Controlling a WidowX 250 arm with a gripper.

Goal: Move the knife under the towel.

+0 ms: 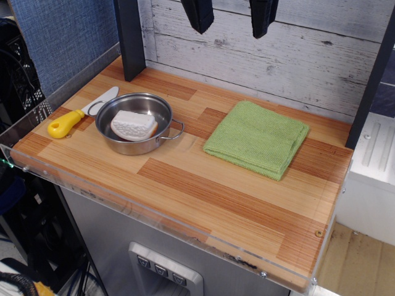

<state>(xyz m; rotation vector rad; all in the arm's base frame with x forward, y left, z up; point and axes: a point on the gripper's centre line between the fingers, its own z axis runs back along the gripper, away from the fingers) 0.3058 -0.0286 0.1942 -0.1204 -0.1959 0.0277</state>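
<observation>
The knife (79, 113) lies flat on the wooden table (203, 191) at the far left, yellow handle toward the front left, silver blade pointing back right, just left of the steel pan. The green towel (257, 139) lies folded flat on the right half of the table. My gripper (231, 17) hangs high at the top of the view, above the back of the table, with its two black fingers (199, 15) spread apart and empty. It is far from both the knife and the towel.
A steel pan (138, 123) with two loop handles sits between knife and towel, holding a white wedge-shaped block (133, 126). A dark post (129, 37) stands at the back left, another at the right edge. A white plank wall is behind; a clear lip runs along the table's front edge.
</observation>
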